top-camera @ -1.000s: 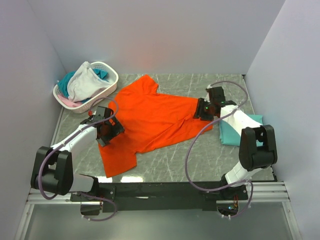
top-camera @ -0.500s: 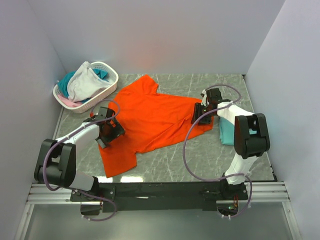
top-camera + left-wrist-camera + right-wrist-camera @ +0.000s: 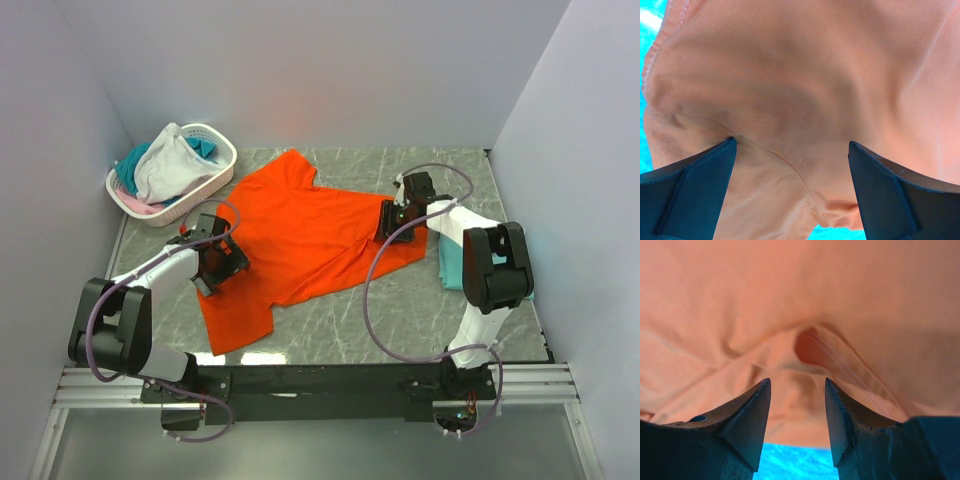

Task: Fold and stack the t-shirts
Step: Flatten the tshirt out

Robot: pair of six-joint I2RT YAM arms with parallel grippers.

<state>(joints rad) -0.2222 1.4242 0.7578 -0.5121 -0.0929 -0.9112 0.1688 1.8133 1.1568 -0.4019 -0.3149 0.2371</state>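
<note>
A large orange t-shirt (image 3: 310, 235) lies spread on the grey marble table (image 3: 350, 320). My left gripper (image 3: 217, 256) sits over its left edge, jaws wide apart, with orange cloth (image 3: 790, 100) lying beneath the fingers (image 3: 695, 185); it is open (image 3: 790, 150). My right gripper (image 3: 395, 220) is over the shirt's right hem, jaws partly apart around a fold of orange cloth (image 3: 800, 355); it is closing (image 3: 796, 390). A folded teal t-shirt (image 3: 450, 265) lies at the right, partly hidden by my right arm.
A white perforated basket (image 3: 215, 135) stands at the back left, holding a white garment (image 3: 170, 165), a teal one (image 3: 205, 148) and a pink one (image 3: 135, 205). White walls close in on three sides. The arm bases sit at the near edge.
My right gripper has moved slightly left over the orange shirt's right hem. My left gripper has shifted only slightly at the left edge. The shirt lies much as before.
</note>
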